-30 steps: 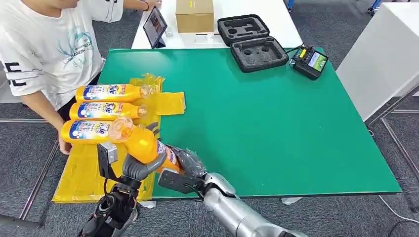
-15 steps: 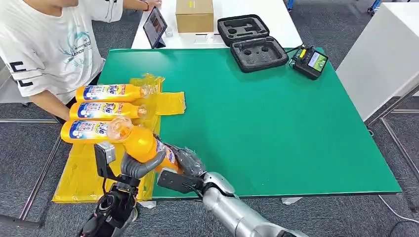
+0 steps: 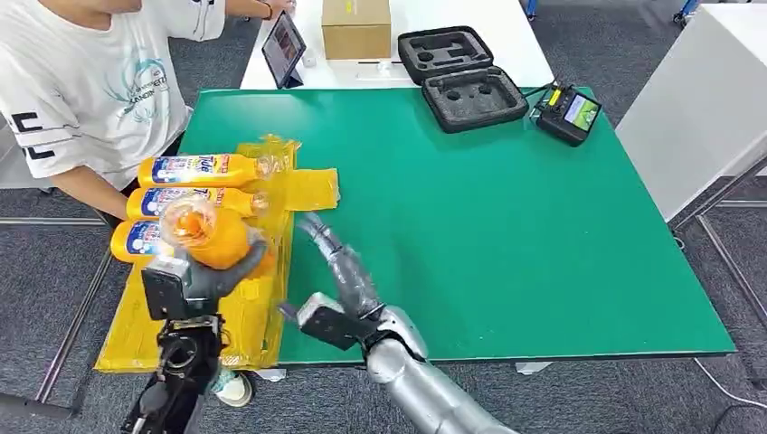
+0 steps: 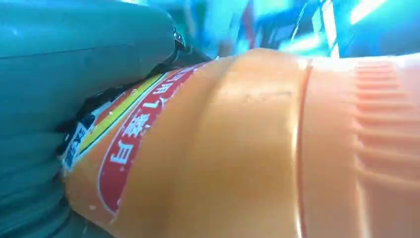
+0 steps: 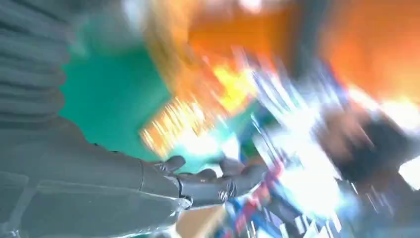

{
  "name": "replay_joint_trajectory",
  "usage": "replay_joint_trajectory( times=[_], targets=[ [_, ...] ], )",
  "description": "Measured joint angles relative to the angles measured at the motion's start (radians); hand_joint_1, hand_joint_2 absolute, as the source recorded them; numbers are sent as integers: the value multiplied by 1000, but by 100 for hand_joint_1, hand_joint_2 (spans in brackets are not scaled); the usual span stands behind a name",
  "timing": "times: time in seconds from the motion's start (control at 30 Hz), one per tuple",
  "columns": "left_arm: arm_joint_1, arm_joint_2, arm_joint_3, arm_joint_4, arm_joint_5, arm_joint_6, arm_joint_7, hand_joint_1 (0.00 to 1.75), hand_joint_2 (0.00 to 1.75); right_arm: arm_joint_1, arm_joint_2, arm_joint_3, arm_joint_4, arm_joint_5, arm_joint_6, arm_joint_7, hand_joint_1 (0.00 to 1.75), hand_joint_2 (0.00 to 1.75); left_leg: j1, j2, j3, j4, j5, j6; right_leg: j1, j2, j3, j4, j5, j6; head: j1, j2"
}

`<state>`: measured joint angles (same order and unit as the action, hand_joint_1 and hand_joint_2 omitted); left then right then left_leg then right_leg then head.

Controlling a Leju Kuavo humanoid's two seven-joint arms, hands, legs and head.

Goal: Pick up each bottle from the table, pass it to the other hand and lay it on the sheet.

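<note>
Since the earlier frame, the right hand (image 3: 336, 262) has released the bottle and drawn back, and the left hand (image 3: 206, 276) has carried the bottle (image 3: 206, 237) toward the worktop's left edge.

Hand state: the left hand grips the orange bottle around its body, cap end raised toward the camera. The right hand holds nothing; its fingers are apart and extended over the green worktop (image 3: 506, 226) near the front edge.

Task progress: the handover of this bottle appears complete. The bottle is held above the yellow sheet (image 3: 154, 325) at the left edge; laying it down remains.

Count: three bottles (image 3: 194, 168) lie side by side on the sheet, the nearest partly hidden behind the held one. One bottle is in the hand. Total four. One sheet.

A person (image 3: 81, 90) stands at the far left corner.
</note>
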<state>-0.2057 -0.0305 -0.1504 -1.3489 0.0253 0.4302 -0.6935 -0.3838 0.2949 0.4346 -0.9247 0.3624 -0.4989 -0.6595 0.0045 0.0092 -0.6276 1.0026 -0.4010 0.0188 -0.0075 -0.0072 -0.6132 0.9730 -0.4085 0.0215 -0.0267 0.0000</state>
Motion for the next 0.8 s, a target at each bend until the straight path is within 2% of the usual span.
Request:
replay_joint_trajectory(
  times=[0.17, 0.4, 0.47, 0.5, 0.67, 0.8],
  targets=[
    [32, 19, 92, -24, -117, 96, -3, 175, 175, 85, -39, -21, -258, 7, -72, -25, 0, 0, 0, 0, 0, 0, 0, 0, 0, 0, 0, 0, 0, 0, 0, 0],
    [43, 39, 145, -39, -182, 120, -4, 175, 175, 132, -65, -19, -406, -7, -123, -38, 0, 0, 0, 0, 0, 0, 0, 0, 0, 0, 0, 0, 0, 0, 0, 0],
    [43, 48, 150, -39, -229, 94, 27, 175, 175, 138, -73, -10, -440, -40, -168, -39, 0, 0, 0, 0, 0, 0, 0, 0, 0, -1, 0, 0, 0, 0, 0, 0],
    [42, 53, 150, -39, -265, 78, 50, 175, 175, 143, -77, -6, -458, -50, -183, -39, 0, 175, 0, 0, 0, 0, 0, 0, 0, -1, 0, 0, 0, 0, 0, 0],
    [29, 117, 136, -39, -597, -92, 227, 175, 175, 174, -96, -5, -557, -99, -194, -39, 0, 175, 0, 0, 0, 0, 0, 0, 0, 0, 0, 0, 0, 0, 0, 0],
    [24, 164, 113, -35, -809, -249, 298, 175, 175, 168, -110, 11, -565, -103, -173, -39, 0, 175, 0, 1, 0, 0, 0, 0, 0, 0, 0, 0, 0, 0, 0, 0]
  ],
)
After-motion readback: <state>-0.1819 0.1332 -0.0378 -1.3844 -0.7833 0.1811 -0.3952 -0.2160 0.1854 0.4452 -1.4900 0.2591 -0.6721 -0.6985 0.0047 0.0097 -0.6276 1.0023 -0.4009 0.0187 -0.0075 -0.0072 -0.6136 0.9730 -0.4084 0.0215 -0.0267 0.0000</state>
